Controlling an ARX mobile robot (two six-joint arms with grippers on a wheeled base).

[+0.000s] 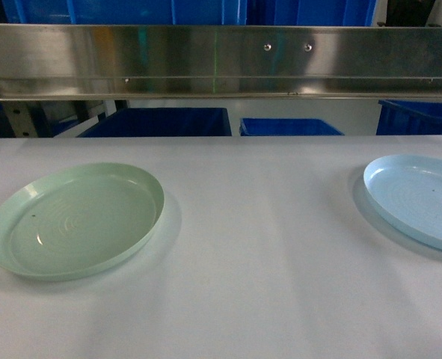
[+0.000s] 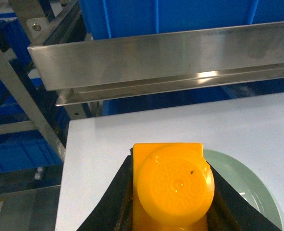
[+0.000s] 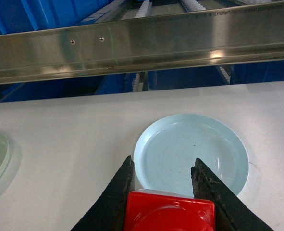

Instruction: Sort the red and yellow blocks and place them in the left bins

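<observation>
I read the worktop [image 1: 265, 247] as plain white. The left plate [image 1: 75, 221] is pale green with faint concentric rings; the right plate [image 3: 192, 154] is pale blue, ringed likewise. The yellow block [image 2: 173, 185] is glossy orange-yellow, its stud embossed with a circular pattern. The red block [image 3: 169, 211] is bright red. The fingers [image 3: 117, 192] are black. The rail [image 1: 221, 60] is brushed silver; the bins [image 1: 157, 122] are blue.

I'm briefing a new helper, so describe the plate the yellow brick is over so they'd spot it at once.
Start at the white table below the steel rail. Two round plates lie on it; take the one at the left, near the table's left edge. It is the pale green plate, whereas its neighbour on the right is the pale blue plate.
</observation>
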